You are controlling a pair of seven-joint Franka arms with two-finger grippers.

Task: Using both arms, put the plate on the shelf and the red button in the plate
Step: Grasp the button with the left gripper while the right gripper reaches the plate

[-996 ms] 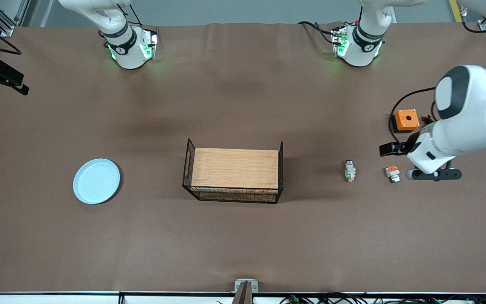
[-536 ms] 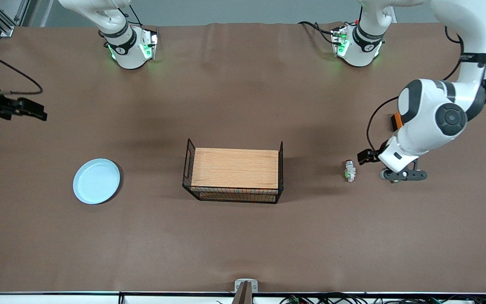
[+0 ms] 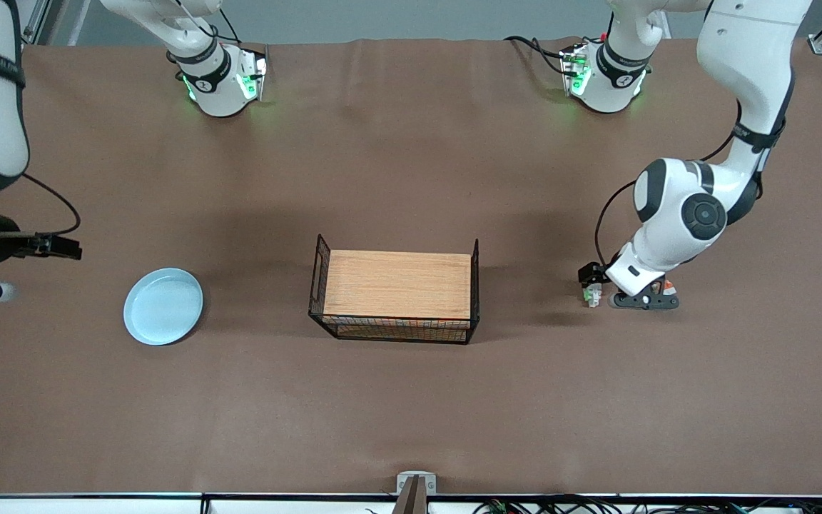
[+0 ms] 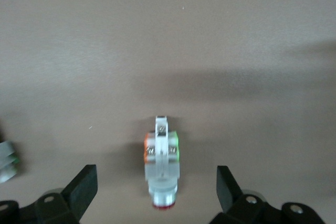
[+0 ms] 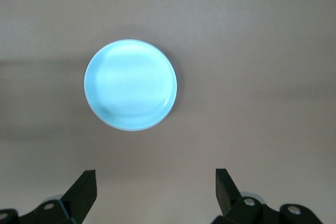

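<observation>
We find the left gripper (image 4: 156, 190) spread wide over the red button (image 4: 161, 169), which lies on matte brown table (image 3: 411, 400). The right gripper (image 5: 155, 192) hangs wide open, empty, beside the smooth round plate (image 5: 130, 85).

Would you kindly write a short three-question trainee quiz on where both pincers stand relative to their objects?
1. True or false: the left pincer is shut on the red button.
2. What does the right pincer face in its wrist view? A) the plate B) the rack C) an orange box
3. Fill in: the plate lies on the ___.

Key: 1 false, its fingers are open; 2 A; 3 table.
</observation>
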